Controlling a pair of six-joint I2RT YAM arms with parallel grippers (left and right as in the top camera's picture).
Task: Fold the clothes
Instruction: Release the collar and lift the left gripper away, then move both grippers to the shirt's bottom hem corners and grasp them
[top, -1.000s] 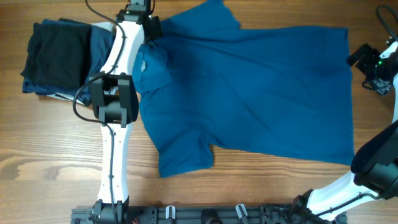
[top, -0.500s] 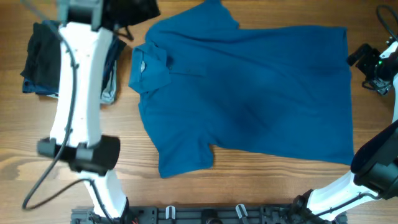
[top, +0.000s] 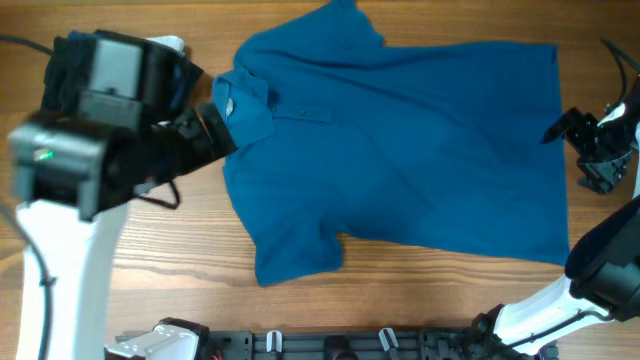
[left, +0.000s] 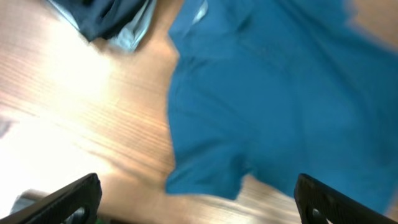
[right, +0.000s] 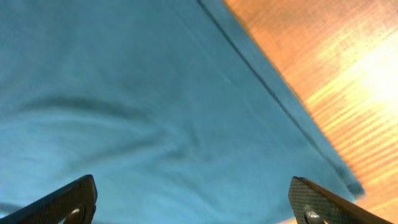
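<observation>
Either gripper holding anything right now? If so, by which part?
Nothing held: left gripper and right gripper both open, medium-blue soft polo shirt lying loose on the wooden table.

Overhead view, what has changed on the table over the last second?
The left pincer has drawn back from the collar of the medium-blue short-sleeved polo shirt, its arm rising toward the camera and swinging off the collar end. The right pincer has edged inward toward the shirt's hem. Both are open, holding nothing. The shirt lies spread flat on the wooden table as before.

No text, label, brand, number or sign is readable in any view.
</observation>
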